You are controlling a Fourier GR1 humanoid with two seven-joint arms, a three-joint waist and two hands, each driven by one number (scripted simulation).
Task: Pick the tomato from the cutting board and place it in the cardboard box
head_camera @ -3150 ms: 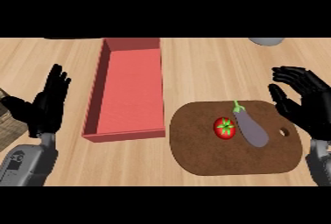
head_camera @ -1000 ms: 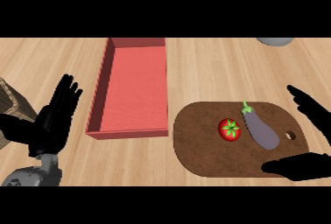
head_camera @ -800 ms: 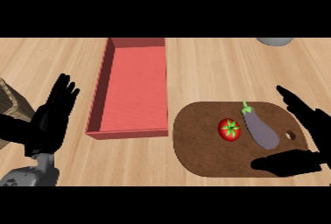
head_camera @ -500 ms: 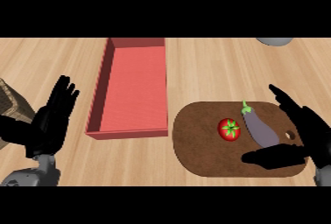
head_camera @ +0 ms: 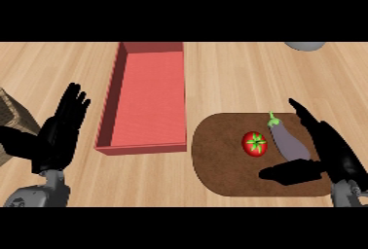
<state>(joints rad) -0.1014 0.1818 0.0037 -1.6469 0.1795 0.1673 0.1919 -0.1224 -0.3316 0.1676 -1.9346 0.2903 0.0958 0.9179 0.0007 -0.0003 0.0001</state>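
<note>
A red tomato [head_camera: 254, 143] with a green stem lies on the brown cutting board [head_camera: 219, 165], left of a purple eggplant [head_camera: 286, 141]. My right hand [head_camera: 334, 154] hovers open over the board's right side, fingers straight and pointing up the view. Its thumb [head_camera: 291, 171] reaches left, just below and to the right of the tomato, partly covering the eggplant's lower end. The hand is not touching the tomato. The red open box [head_camera: 146, 97] lies left of the board. At the far left my left hand [head_camera: 57, 133] rests open, fingers up.
A woven basket's corner [head_camera: 13, 119] shows at the left edge behind my left hand. A grey round object [head_camera: 307, 45] sits at the top right. Bare wooden counter [head_camera: 237, 78] stretches between the box and the board's top.
My right hand has slid left over the cutting board, its thumb closing in on the tomato and eggplant. The left hand has stayed where it was.
</note>
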